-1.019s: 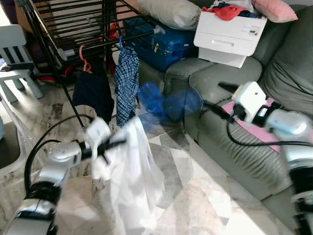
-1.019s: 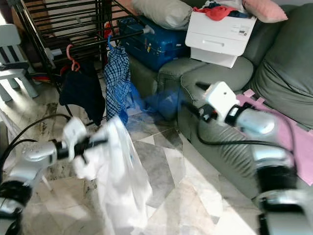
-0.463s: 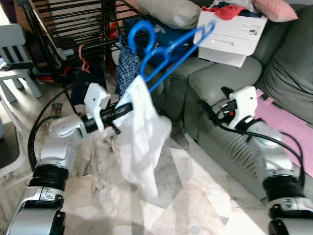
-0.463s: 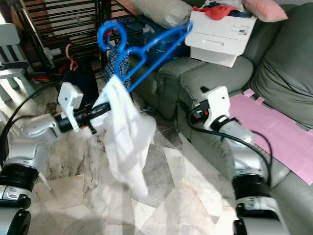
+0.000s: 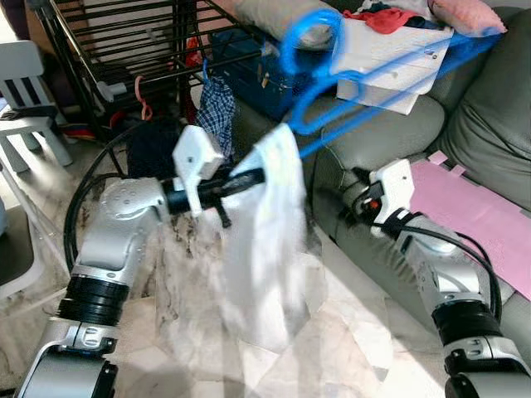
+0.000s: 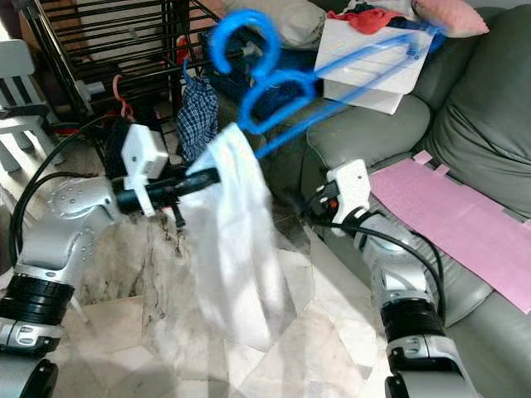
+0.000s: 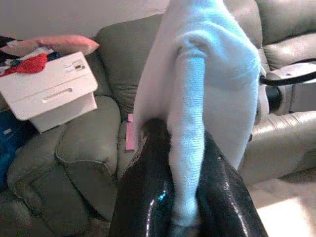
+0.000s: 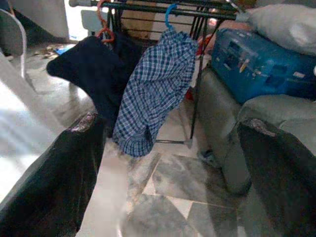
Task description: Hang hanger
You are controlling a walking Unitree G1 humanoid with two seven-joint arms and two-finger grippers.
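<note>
Higher than half a second ago, the blue hanger (image 5: 332, 66) rides up with its white garment (image 5: 265, 240). Left wrist view: fingers (image 7: 148, 187) clamp the cloth. Right wrist view: fingers (image 8: 54, 182) spread, empty, facing the drying rack (image 8: 163, 7). Carrying step; next, hook the rail.

Looking along our left gripper (image 7: 185, 197), we've got its two glossy black fingers (image 7: 143, 187) clamped on a fold of white knit garment (image 7: 207, 74) that rises up between them. Behind it sits the grey-green leather sofa (image 7: 84, 148), with a white boxy printer (image 7: 49, 91) on it, red clothing (image 7: 29, 64) and a pink cushion (image 7: 54, 44) on top.
</note>
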